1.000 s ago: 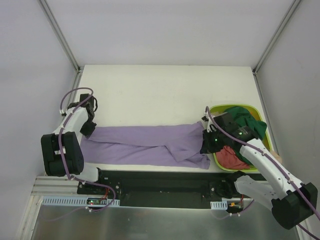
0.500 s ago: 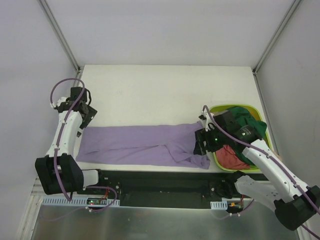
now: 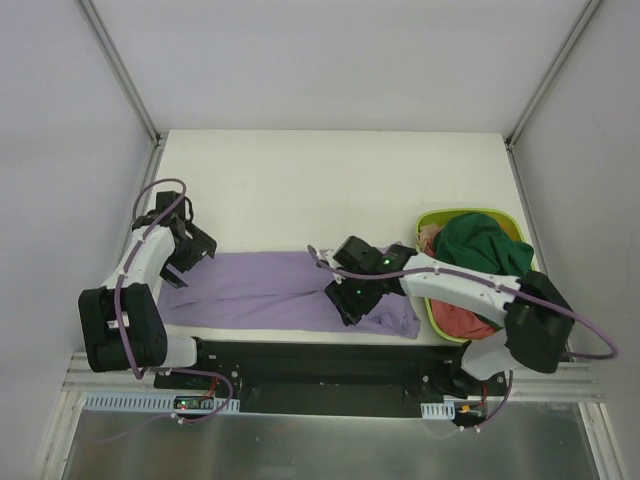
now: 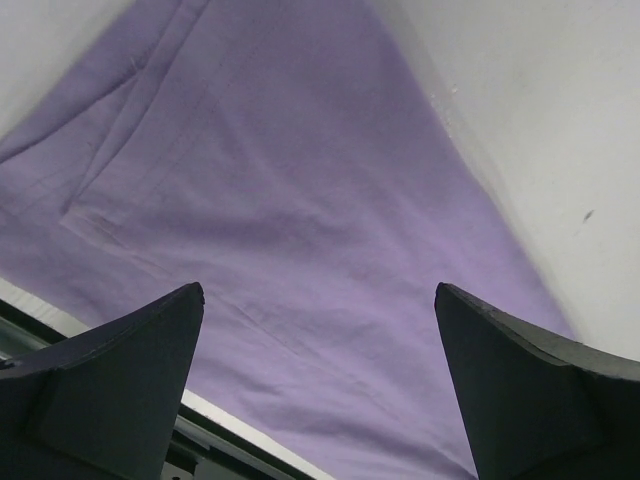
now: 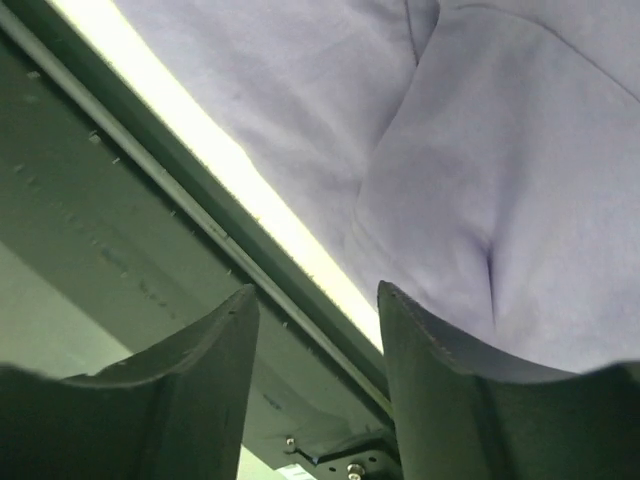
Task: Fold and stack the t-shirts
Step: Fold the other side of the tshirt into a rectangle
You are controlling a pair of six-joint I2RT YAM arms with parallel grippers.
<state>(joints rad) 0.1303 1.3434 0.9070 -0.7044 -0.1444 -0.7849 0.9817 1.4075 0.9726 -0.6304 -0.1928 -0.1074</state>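
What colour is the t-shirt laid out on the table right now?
Plain lavender, no pattern; the t-shirt fills the left wrist view, clearest there.

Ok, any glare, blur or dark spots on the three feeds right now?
Top view: even light, sharp, shirt clear with soft shadows. Left wrist: shirt creases in focus, left fingers dark silhouettes. Right wrist: table edge blown out in a bright strip, right fingers dim and soft.

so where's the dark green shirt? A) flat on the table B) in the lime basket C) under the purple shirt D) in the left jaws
B: the dark green shirt is heaped in the lime basket, on top of the red-pink one.
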